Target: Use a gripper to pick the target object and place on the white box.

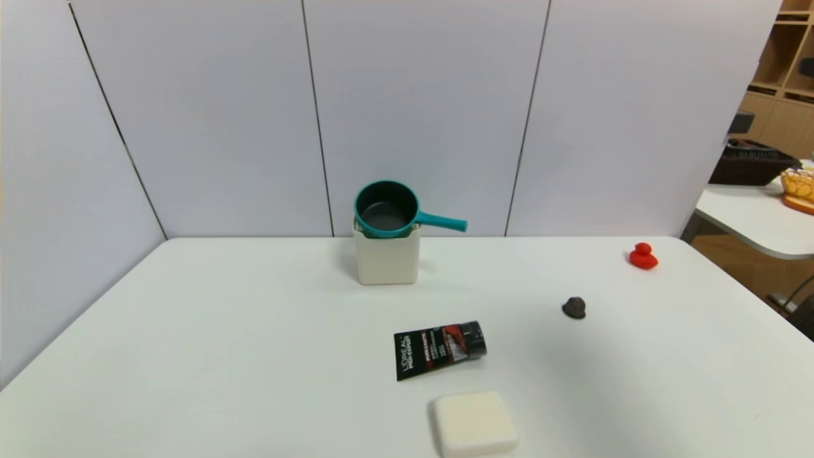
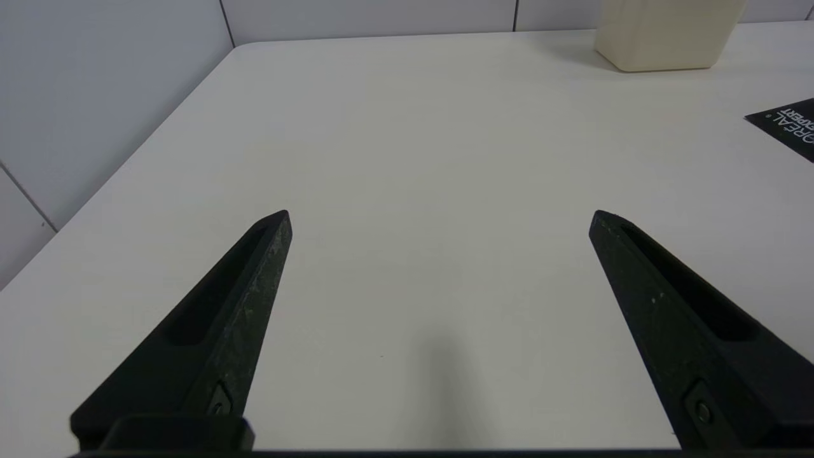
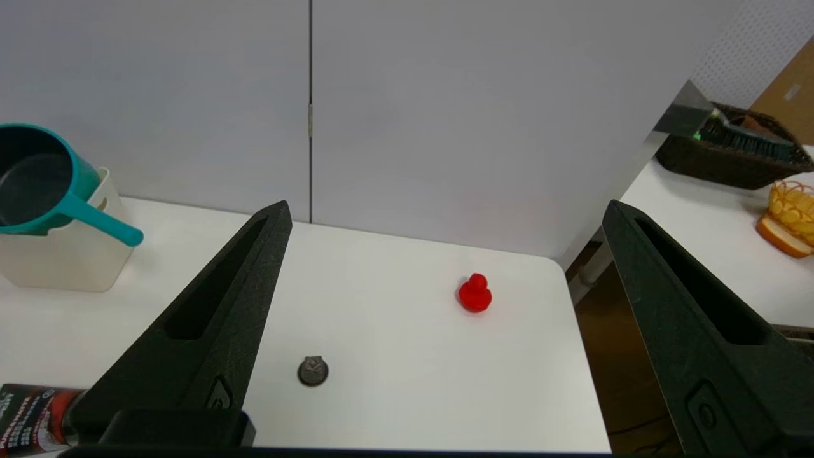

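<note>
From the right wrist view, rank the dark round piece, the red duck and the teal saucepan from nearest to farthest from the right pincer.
1. Dark round piece: on the table, just ahead of the open right pincer.
2. Red duck: farther out, near the table's far edge.
3. Teal saucepan: farthest, off to the side, resting on the white box by the wall.

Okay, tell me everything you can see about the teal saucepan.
The teal saucepan is small, plastic-looking, with a dark, empty inside. It sits atop the white box, tilted so its opening leans toward the camera. Its long straight handle juts past the box's rim toward the robot's right. Only the box touches it; no gripper is near.
</note>
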Motion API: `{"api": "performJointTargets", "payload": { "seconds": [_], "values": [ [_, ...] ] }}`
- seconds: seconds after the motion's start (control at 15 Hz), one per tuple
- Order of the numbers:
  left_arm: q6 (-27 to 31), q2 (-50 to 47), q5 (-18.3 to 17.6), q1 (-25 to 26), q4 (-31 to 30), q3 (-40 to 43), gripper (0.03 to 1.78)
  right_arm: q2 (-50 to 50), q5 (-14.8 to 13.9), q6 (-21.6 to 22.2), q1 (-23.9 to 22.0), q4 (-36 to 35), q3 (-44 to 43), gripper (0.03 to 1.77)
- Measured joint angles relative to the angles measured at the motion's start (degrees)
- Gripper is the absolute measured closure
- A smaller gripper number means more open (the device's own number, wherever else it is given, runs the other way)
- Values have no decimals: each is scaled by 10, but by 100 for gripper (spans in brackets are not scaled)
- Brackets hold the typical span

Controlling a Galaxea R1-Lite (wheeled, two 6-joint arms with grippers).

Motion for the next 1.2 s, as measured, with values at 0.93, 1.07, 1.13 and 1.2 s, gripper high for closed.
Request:
{"api": "performJointTargets", "payload": {
  "seconds": [0.93,1.07,1.13,1.2],
  "values": [
    [0,0,0,0,0,0,12,-461,73,27,-42,-267,456,11],
    [0,0,0,0,0,0,12,-515,72,26,-42,-271,511,11],
    [0,0,0,0,0,0,12,-540,72,25,-40,-280,539,11],
    [0,0,0,0,0,0,12,-563,72,25,-37,-288,565,10]
  ]
}}
